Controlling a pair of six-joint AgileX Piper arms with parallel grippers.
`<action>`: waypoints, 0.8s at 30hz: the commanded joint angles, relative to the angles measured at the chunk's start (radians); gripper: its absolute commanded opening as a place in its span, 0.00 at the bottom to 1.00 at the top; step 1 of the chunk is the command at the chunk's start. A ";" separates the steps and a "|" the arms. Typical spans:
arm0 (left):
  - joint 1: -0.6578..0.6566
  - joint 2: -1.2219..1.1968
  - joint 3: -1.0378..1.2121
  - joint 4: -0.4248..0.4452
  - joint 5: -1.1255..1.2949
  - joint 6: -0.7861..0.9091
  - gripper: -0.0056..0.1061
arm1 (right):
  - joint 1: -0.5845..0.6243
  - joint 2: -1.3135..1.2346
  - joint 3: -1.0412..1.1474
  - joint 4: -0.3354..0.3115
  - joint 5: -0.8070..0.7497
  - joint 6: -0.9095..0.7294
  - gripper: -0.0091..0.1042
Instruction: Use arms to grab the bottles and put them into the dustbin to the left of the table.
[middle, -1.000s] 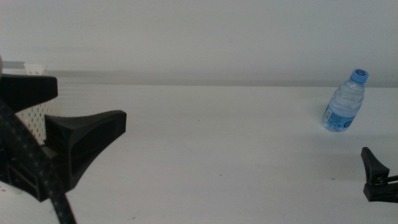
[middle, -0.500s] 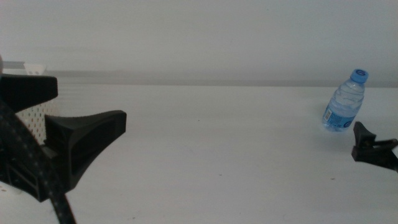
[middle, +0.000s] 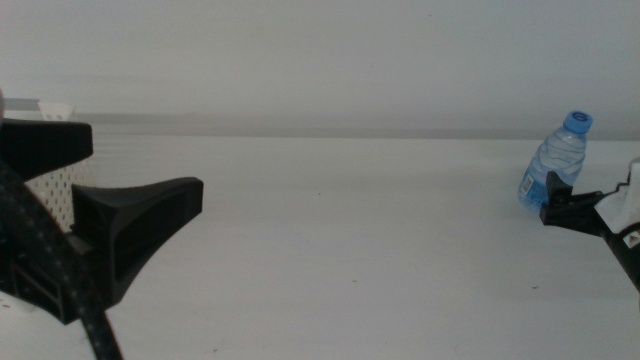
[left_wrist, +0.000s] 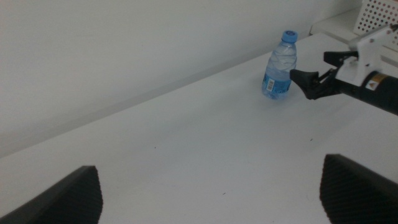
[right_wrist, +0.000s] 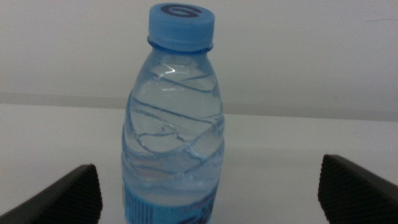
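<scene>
A small clear water bottle (middle: 555, 165) with a blue cap stands upright at the table's (middle: 340, 220) far right. My right gripper (middle: 550, 201) is open just in front of it, close to its base. In the right wrist view the bottle (right_wrist: 174, 124) fills the space ahead, between the spread jaws of that gripper (right_wrist: 208, 165). The left wrist view shows the same bottle (left_wrist: 278, 65) with the right gripper (left_wrist: 314, 67) beside it. My left gripper (middle: 145, 165) hangs open at the near left, holding nothing. The white perforated dustbin (middle: 50, 195) stands behind it, mostly hidden.
A pale wall rises behind the table. The left wrist view shows a second white perforated basket (left_wrist: 376, 15) past the table's right end. The broad white tabletop stretches between the two arms.
My right gripper has moved from the lower right corner up and forward to the bottle's base. The left arm and the bottle have not moved.
</scene>
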 joint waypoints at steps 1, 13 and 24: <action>0.002 -0.005 -0.009 -0.002 -0.015 -0.001 0.89 | -0.004 0.031 -0.034 -0.002 -0.007 -0.013 0.90; 0.002 -0.005 -0.009 -0.002 -0.015 -0.001 0.89 | 0.002 0.173 -0.180 -0.050 -0.003 0.006 0.90; 0.002 -0.005 -0.009 -0.002 -0.015 -0.001 0.89 | 0.021 0.275 -0.308 -0.056 0.050 0.004 0.90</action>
